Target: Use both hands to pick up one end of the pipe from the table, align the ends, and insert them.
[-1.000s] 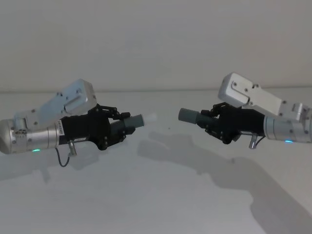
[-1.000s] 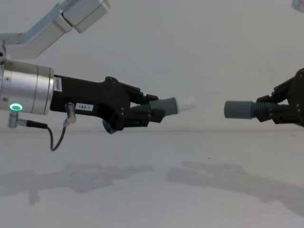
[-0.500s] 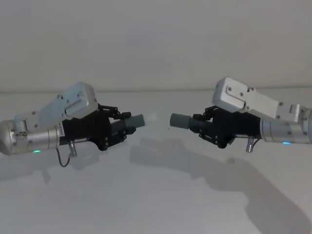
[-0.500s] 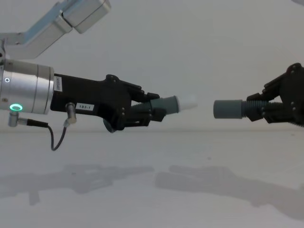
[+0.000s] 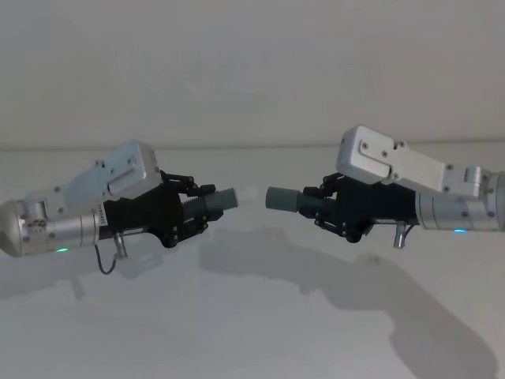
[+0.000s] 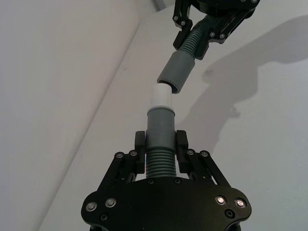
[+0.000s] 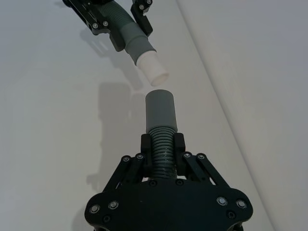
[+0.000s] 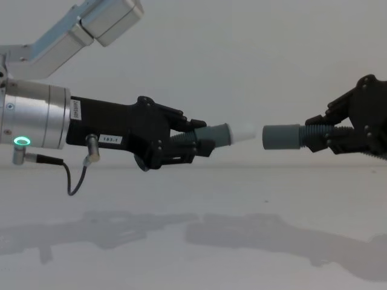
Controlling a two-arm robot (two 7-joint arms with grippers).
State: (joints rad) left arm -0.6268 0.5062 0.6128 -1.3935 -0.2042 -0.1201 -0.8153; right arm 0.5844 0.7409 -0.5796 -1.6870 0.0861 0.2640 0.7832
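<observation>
Dark grey ribbed tube piece with whitish tip (image 8: 213,134) clamped in left black gripper (image 8: 181,142); second ribbed piece with wide grey cuff (image 8: 282,136) clamped in right black gripper (image 8: 323,134). Both held above the matte white table (image 8: 193,241), tip just short of cuff, not touching.

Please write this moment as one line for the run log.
stage: aligning ends | left hand: shut on pipe piece, whitish tip forward | right hand: shut on pipe piece, grey cuff forward | ends: apart, small gap | table: below both
</observation>
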